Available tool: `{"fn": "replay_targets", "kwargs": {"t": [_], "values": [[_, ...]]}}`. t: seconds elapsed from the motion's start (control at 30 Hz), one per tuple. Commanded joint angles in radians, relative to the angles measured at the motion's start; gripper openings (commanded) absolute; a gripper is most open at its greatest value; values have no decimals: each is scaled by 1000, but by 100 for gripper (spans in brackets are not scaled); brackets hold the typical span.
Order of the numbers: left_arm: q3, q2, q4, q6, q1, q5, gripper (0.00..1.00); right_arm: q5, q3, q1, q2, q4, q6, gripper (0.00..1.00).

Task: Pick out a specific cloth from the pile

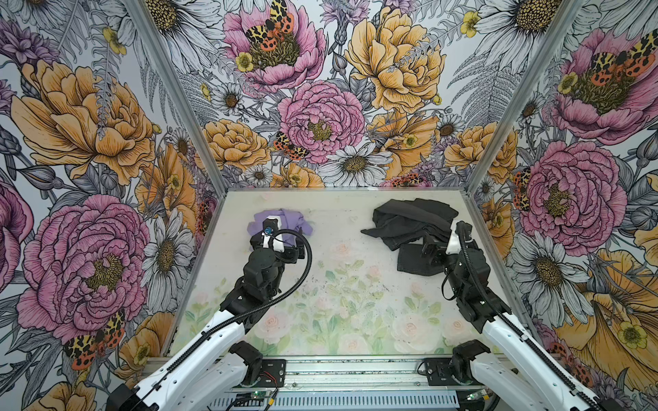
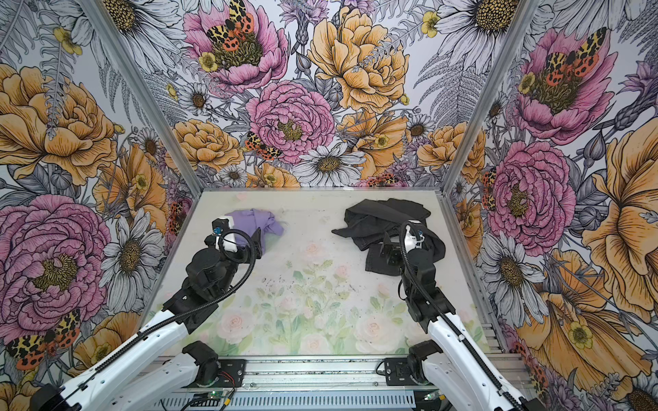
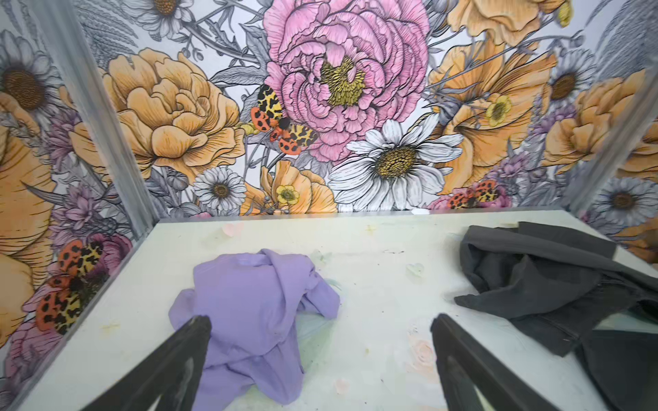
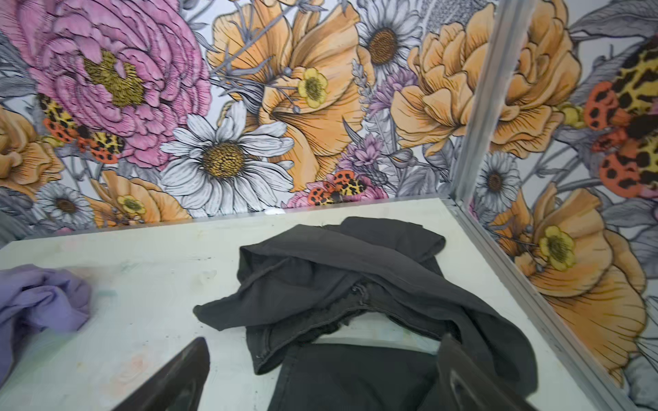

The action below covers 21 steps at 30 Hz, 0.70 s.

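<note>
Left wrist view, item one? — Clerk

Cloth (image 3: 249, 302): one piece, lavender, plain, lying crumpled on the table (image 3: 384, 249). Left gripper (image 3: 320, 320): over the cloth's near edge, jaws spread wide, nothing pinched between them. One finger (image 3: 171, 363) overlaps the cloth in this view. Whether it touches cannot be told. — Checker

Placement, both top views? — Clerk

Cloth: about eleven o'clock on the table, partly hidden under the left arm's wrist. Pile (image 1: 409, 220): about one o'clock, close to the wall on that side. The two lots lie well apart, with bare table between them. No lavender shows among the dark garments. — Checker

Item two, right wrist view? — Clerk

Pile: black and charcoal garments, heaped and folded over one another. One is denim-like, with a stitched seam and a frayed edge. Right gripper (image 4: 324, 340): at the pile's near part, roughly six o'clock of the heap, jaws parted wide and gripping nothing. One finger shows against dark fabric and the other against bare table. Contact cannot be told. A corner of the cloth shows at nine o'clock of the pile. — Checker
</note>
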Motion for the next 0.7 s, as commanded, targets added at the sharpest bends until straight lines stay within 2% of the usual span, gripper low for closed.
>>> {"fn": "replay_targets", "kwargs": {"t": [0.0, 0.13, 0.23, 0.3, 0.43, 0.5, 0.57, 0.67], "values": [[-69, 28, 225, 46, 107, -25, 99, -1, -36, -96, 26, 36, 7, 99], [-186, 78, 370, 14, 308, 76, 99, -76, -70, -212, 109, 134, -2, 99], [-274, 151, 538, -9, 423, 125, 99, -126, -106, -263, 190, 258, -24, 99], [-297, 222, 613, -37, 482, 198, 99, -137, -122, -280, 248, 331, -38, 99], [-303, 432, 809, -18, 512, 287, 99, -178, -204, -293, 380, 608, -77, 99], [-276, 470, 756, -36, 527, 308, 99, -204, -240, -298, 461, 766, -74, 99], [-294, 533, 859, -39, 534, 318, 99, -267, -236, -302, 491, 803, -86, 99], [-299, 593, 918, -61, 554, 338, 99, -285, -223, -303, 544, 852, -109, 99]]}}
